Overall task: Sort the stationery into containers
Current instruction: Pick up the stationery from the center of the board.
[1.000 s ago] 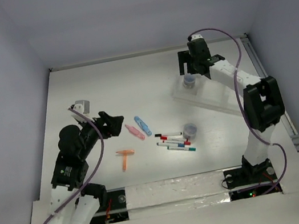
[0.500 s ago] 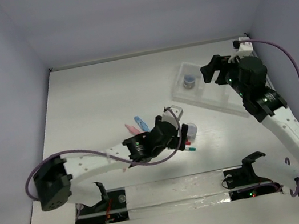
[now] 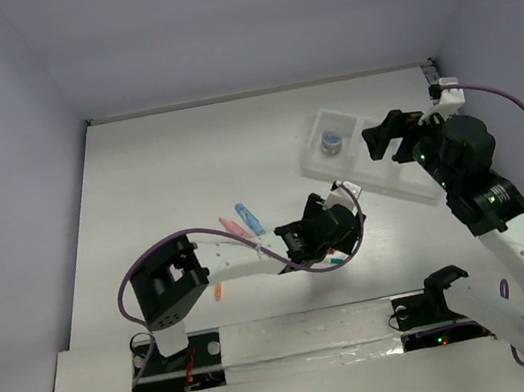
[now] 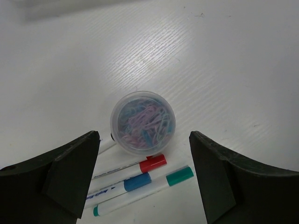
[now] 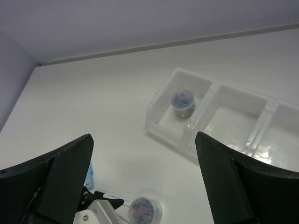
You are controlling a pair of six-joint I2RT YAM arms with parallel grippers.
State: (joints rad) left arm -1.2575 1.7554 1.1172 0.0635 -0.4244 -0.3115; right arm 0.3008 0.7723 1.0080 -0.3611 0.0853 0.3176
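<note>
The translucent three-compartment tray (image 3: 404, 181) lies at the right; a bluish-grey disc (image 3: 332, 143) sits in its left compartment, also in the right wrist view (image 5: 183, 102). My left gripper (image 3: 346, 214) is open and hovers over the second disc (image 4: 142, 122), a round tub of paper clips on the table. Next to it lie white pens with red (image 4: 153, 163), blue (image 4: 136, 182) and teal (image 4: 180, 176) caps. My right gripper (image 3: 387, 145) is open and empty above the tray's middle. Pink (image 3: 234, 227) and blue (image 3: 249, 219) chunky pieces lie left of the left gripper.
An orange piece (image 3: 218, 291) peeks out below the left arm, mostly hidden. The tray's middle (image 5: 233, 116) and right (image 5: 280, 135) compartments hold nothing. The enclosure walls stand at the back and both sides.
The left arm has swung right and now hangs over the disc and pens. The right gripper has pulled back from the tray's left compartment, leaving the disc in it.
</note>
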